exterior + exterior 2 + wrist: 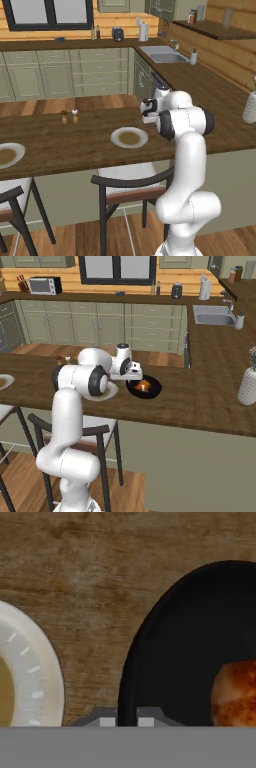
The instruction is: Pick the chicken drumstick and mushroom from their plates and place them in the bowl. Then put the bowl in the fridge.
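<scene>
While the arm rises from the lower left of the right base view, its hand bends down over the wooden counter at the frame's centre, at the left rim of the black bowl. The drumstick lies inside that bowl as an orange-brown spot; in the hand view it shows at the right edge, low in the bowl's dark hollow.

At the bottom of the hand view the gripper shows two small tips close together with a narrow gap, straddling the bowl's left rim. Whether they touch the rim cannot be told, and nothing but the rim is seen between them.

One plate sits centre frame in the left base view, just left of the arm, its beige middle bare. The same plate curves in at the left edge of the hand view, near the bowl but apart from it, with bare wood between. A second plate lies at the far left edge of the left base view, well apart from the first. The mushroom cannot be made out in any view.

Two small shakers stand toward the counter's far edge, upper left of the centre plate. A white vase stands at the right edge of the right base view.
</scene>
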Robot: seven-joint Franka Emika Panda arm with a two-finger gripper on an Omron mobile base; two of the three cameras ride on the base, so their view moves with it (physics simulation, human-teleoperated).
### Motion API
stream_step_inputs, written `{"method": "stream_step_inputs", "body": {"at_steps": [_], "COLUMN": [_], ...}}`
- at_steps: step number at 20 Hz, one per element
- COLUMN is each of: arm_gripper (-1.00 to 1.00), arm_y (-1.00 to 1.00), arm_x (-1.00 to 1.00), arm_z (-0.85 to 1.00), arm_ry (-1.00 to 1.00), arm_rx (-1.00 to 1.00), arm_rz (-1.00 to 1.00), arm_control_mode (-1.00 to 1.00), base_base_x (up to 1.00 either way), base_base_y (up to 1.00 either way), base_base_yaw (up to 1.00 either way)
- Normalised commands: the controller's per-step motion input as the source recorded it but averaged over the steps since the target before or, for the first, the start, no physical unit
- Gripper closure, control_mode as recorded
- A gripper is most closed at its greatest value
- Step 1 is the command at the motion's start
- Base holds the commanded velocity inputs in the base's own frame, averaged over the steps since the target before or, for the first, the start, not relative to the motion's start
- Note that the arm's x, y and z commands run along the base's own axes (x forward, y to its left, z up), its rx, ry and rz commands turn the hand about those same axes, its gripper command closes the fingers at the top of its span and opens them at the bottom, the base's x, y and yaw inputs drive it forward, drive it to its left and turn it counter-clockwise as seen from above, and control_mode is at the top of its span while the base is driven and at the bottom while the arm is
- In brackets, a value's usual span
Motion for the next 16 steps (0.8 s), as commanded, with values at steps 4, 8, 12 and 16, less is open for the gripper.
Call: {"method": "stream_step_inputs", "body": {"at_steps": [4,8,12,16], "arm_gripper": [1.00,1.00,1.00,1.00], "arm_y": [0.00,0.00,0.00,0.00], "arm_x": [-0.07,-0.35,-0.58,-0.71], "arm_z": [0.68,0.62,0.59,0.59], "arm_ry": [0.01,0.00,0.00,0.00], "arm_rx": [0.00,-0.04,-0.07,-0.05], "arm_rz": [0.01,0.03,0.12,0.31], "arm_control_mode": [-1.00,-1.00,-1.00,-1.00], "base_base_x": [0.00,0.00,0.00,0.00], "base_base_y": [0.00,0.00,0.00,0.00], "base_base_yaw": [0.00,0.00,0.00,0.00]}}
